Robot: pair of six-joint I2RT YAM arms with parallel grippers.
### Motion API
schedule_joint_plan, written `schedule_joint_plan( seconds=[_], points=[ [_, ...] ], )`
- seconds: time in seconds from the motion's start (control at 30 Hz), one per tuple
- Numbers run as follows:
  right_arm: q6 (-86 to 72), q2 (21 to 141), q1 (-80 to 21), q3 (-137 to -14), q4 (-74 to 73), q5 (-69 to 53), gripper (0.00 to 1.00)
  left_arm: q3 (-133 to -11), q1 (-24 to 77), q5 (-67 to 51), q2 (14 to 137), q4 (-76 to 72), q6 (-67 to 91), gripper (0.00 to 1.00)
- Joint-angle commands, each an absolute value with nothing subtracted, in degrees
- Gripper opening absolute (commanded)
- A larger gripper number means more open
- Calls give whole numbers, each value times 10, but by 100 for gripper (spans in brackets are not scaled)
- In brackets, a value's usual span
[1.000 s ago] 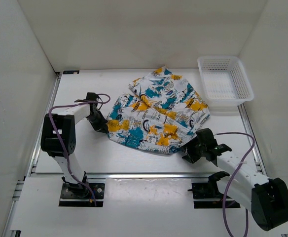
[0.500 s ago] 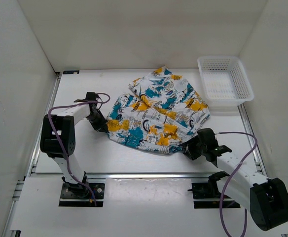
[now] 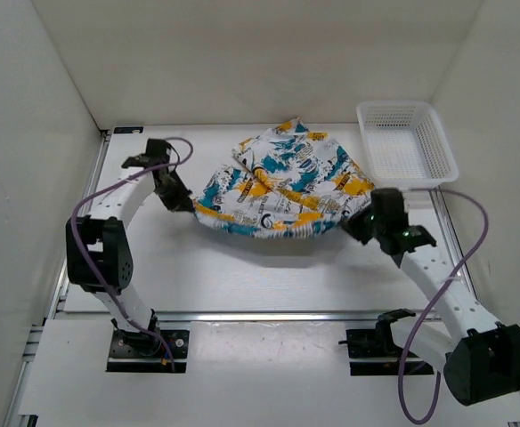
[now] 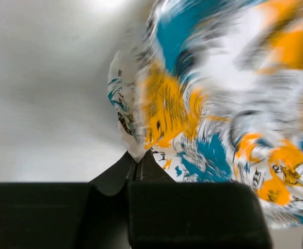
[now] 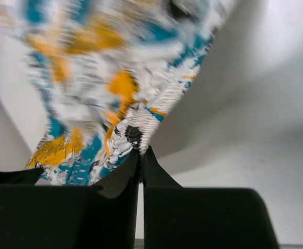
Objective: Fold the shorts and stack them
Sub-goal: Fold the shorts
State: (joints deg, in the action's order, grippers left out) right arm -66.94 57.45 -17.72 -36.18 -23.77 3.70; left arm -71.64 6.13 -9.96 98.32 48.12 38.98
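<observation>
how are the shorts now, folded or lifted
Lifted, not folded: the shorts hang stretched between the left end effector and right end effector, each shut on an edge. Near edge is off the table.

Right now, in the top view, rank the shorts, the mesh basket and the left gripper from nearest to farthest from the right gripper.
1. shorts, clamped in the right gripper itself.
2. basket, at the far right corner.
3. left gripper, on the opposite side, clamping the shorts' left edge.
</observation>
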Motion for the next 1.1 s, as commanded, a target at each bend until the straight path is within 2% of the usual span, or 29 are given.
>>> schedule_joint_plan(
  seconds=[0.0,0.13,0.23,0.4,0.6,0.83,0.93,1.07],
  points=[
    [-529,572,-156,-508,-283,65,0,-862,52,-102,885,533,382,10],
    [-354,629,-149,-777,-365,-2,0,-996,40,-76,820,578,402,10],
    [-279,647,-155,-927,-423,-76,0,-1069,29,-70,761,578,418,10],
    [-201,632,-155,-1074,-493,-162,0,-1174,29,-35,681,573,418,10],
    [-193,580,-155,-1135,-500,-250,0,-1290,29,31,610,568,400,10],
    [-235,538,-155,-1136,-495,-243,0,-1424,29,50,621,589,357,10],
    [-236,533,-155,-1117,-495,-214,0,-1410,29,41,636,582,352,10],
    [-236,544,-155,-1050,-495,-147,0,-1319,29,41,676,558,352,10]
  ],
)
